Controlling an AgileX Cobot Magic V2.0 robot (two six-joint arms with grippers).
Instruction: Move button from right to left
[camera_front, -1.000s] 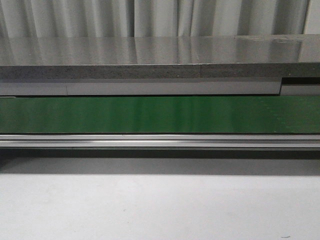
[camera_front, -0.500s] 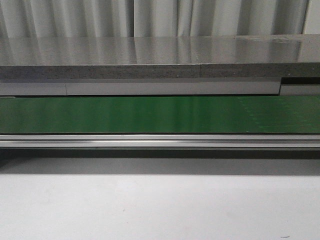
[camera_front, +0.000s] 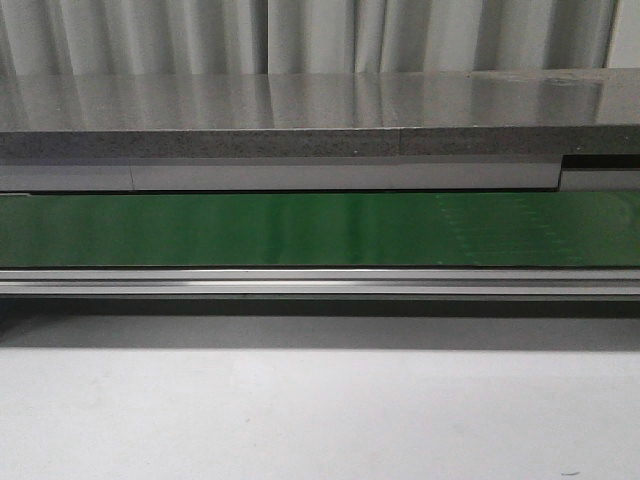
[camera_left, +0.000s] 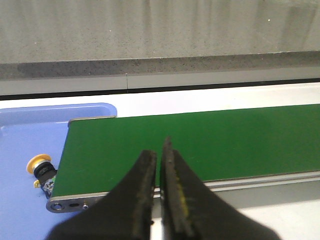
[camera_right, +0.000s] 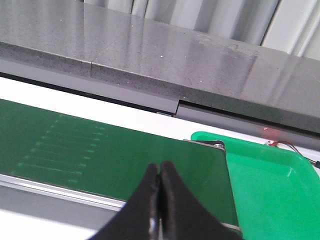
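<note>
The button (camera_left: 41, 169) is seen lying on its side in the blue tray (camera_left: 20, 200), just beside the belt's (camera_left: 200, 145) end. The left fingers (camera_left: 159, 150) are held nearly closed and empty; the right fingers (camera_right: 160, 172) are pressed together, empty, near the green tray (camera_right: 270, 185).

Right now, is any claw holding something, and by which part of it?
Nothing is held. The left claw and the right claw are both shut and empty above the green belt. The button lies apart in the blue tray.
</note>
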